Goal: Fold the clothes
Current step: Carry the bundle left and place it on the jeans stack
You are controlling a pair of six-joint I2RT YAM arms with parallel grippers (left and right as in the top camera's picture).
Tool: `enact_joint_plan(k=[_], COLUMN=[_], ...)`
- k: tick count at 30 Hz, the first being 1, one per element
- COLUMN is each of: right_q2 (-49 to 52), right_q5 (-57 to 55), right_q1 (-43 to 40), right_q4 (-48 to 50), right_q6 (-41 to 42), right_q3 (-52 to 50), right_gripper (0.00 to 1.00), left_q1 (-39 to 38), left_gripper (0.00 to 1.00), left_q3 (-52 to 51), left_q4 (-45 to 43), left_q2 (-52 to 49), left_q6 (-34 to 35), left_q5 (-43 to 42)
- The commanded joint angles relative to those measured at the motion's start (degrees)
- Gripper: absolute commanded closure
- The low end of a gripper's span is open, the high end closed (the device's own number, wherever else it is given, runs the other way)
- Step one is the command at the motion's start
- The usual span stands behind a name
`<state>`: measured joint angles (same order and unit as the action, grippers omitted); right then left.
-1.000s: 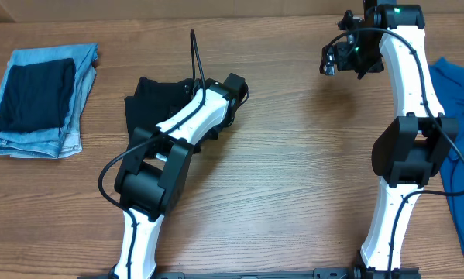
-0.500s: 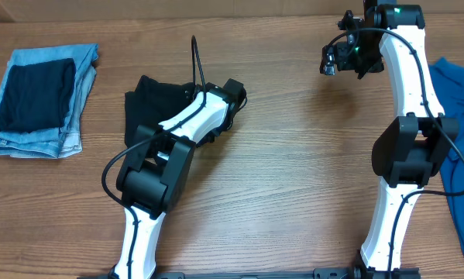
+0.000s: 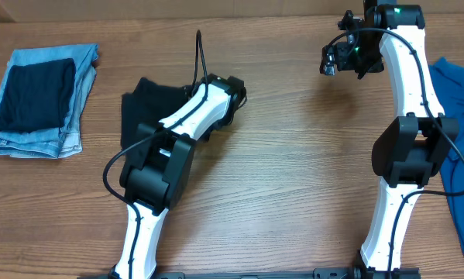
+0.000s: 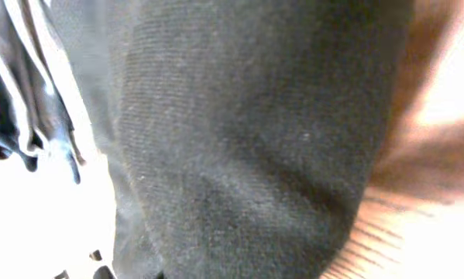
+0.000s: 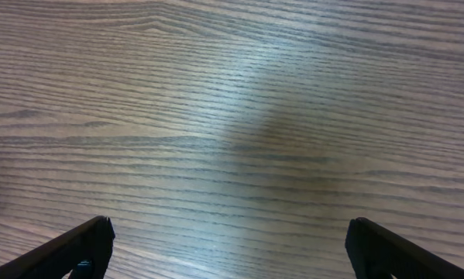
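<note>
Wood-grain tabletop | crumpled black thin-fabric T-shirt left of centre, beneath left gripper | left jaws clenched on cloth | right gripper spread wide, empty, above bare wood | advice: pinch one layer, lift slowly

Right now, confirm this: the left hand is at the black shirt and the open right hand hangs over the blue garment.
One error: the open right hand hangs over the table, not the blue garment, as the right wrist view shows. The left hand is at the black shirt.
</note>
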<state>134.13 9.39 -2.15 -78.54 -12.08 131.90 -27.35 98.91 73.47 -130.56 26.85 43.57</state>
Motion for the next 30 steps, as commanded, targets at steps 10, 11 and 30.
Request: enact_joint_plan(k=[10, 11, 30], right_q2=[-0.5, -0.5, -0.5], right_q5=[-0.4, -0.4, -0.4], right_q1=[0.2, 0.2, 0.2], right_q4=[0.3, 0.2, 0.2], right_q6=[-0.2, -0.2, -0.2], right_q3=[0.5, 0.5, 0.5], right_gripper=[0.0, 0.0, 0.0], left_q1=[7.2, 8.7, 59.5], left_gripper=[0.96, 0.96, 0.96], left_q3=[26.6, 29.1, 38.9], left_q4=[7.3, 7.8, 4.0], left_q2=[0.0, 0.2, 11.7], left_q6=[-12.3, -13.0, -29.4], left_q5=[-10.9, -14.5, -94.9])
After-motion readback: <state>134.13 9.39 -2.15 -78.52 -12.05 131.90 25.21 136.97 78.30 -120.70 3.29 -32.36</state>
